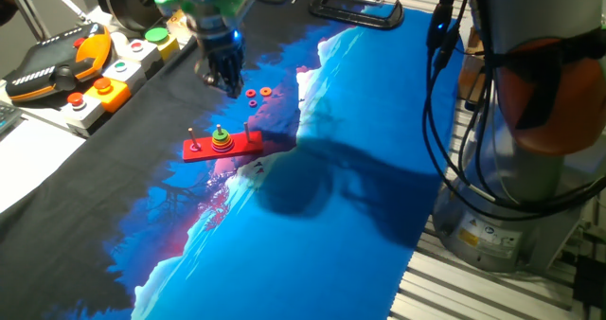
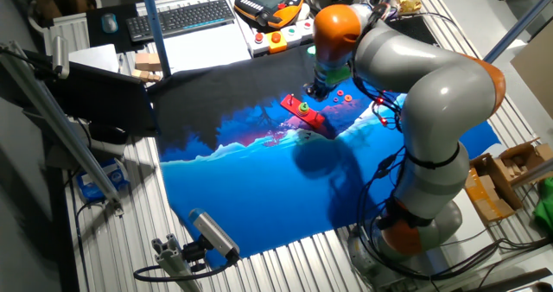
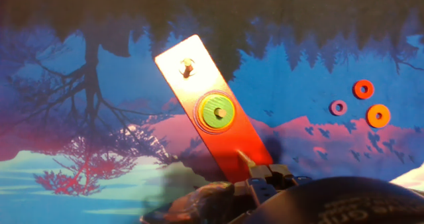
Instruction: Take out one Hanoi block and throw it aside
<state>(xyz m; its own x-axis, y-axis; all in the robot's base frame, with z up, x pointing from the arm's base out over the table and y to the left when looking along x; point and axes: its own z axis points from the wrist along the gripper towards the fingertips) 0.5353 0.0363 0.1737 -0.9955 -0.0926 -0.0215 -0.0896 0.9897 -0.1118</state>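
Note:
The green Hanoi block (image 3: 216,112) lies on top of the yellow and orange rings on the middle peg of the red base (image 3: 246,146). It also shows in one fixed view (image 1: 220,132) and in the other (image 2: 304,105). My gripper (image 1: 225,79) hangs above the cloth behind the base (image 1: 201,151), apart from the stack, and holds nothing that I can see. Its fingers are dark and blurred, so their gap does not show. Three loose small rings lie beside it: red (image 3: 363,89), purple (image 3: 338,107), orange (image 3: 378,115).
The blue and black printed cloth (image 1: 369,178) covers the table. A teach pendant (image 1: 57,66) and a button box (image 1: 123,74) stand at the far left edge. A keyboard (image 2: 186,17) lies beyond. The arm's base (image 1: 530,140) and its cables stand at the right.

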